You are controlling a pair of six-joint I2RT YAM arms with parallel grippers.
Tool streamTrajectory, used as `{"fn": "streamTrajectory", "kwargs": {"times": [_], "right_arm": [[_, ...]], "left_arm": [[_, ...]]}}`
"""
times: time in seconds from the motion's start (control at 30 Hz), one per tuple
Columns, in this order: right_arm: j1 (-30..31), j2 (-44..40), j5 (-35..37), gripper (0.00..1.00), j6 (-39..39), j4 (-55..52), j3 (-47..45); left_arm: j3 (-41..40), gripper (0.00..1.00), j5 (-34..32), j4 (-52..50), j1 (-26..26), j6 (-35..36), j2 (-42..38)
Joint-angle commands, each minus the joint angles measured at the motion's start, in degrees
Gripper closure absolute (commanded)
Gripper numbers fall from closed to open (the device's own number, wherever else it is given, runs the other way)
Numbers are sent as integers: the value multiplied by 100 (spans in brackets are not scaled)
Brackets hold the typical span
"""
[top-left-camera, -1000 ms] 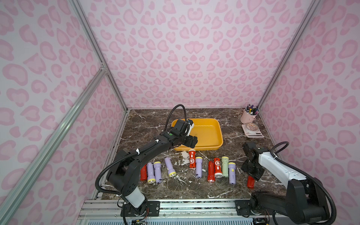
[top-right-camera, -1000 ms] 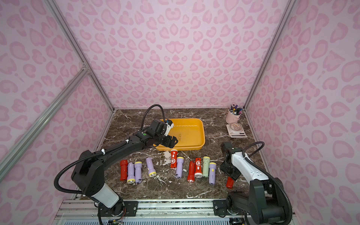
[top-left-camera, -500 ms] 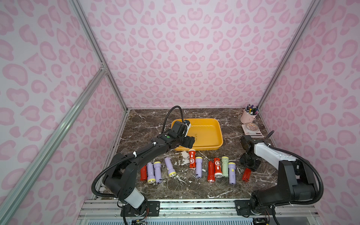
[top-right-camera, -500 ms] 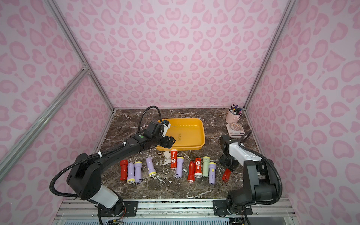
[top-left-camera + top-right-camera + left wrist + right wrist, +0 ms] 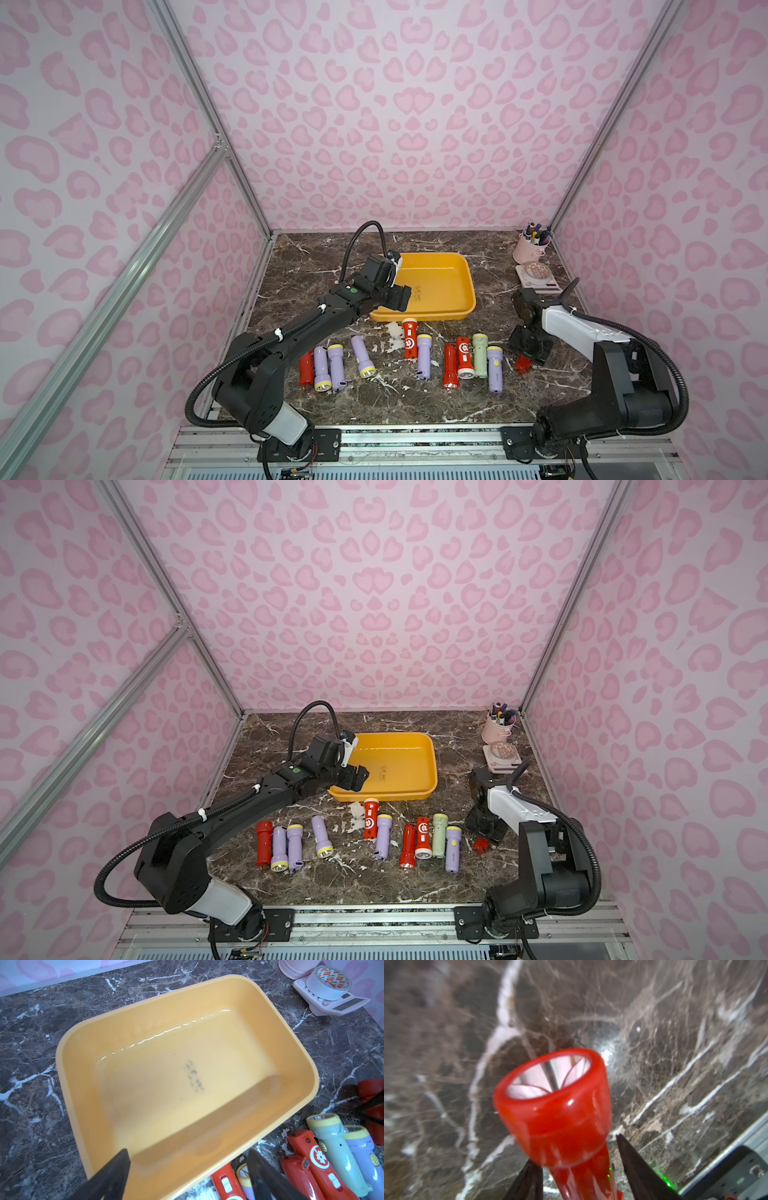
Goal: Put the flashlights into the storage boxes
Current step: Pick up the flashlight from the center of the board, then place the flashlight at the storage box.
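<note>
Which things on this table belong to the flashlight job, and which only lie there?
Belong to the job: the row of flashlights, the separate red flashlight, the empty yellow tray.
Only lying there: the pink pen cup, the tape roll, the pink device under it.

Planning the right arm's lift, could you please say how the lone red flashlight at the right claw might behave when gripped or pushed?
The red flashlight looks like glossy hard plastic: probably stiff, but apt to slip in a light grip. Its round body and flared head suggest it would roll in a curve on the marble table if pushed.
</note>
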Motion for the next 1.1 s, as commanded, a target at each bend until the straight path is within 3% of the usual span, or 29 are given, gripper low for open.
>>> {"fn": "streamTrajectory", "kwargs": {"times": [0.0,0.37,0.7,0.97,1.07], "right_arm": [[25,107,-81,43,18,164,-50],[32,7,134,70,-289,-27,259],[830,-352,616,70,-456,-334,1261],[1704,649,977,69,-818,-571,3136],[1813,1024,781,69,-1017,-391,3542]], "left_arm": [[-97,10,-170,-49,3,29,-150],[-473,11,-455,-187,3,-172,-765],[-390,11,-594,-554,5,34,-899],[229,10,-391,-707,7,32,-487],[533,11,-190,-610,9,-98,-287]]}}
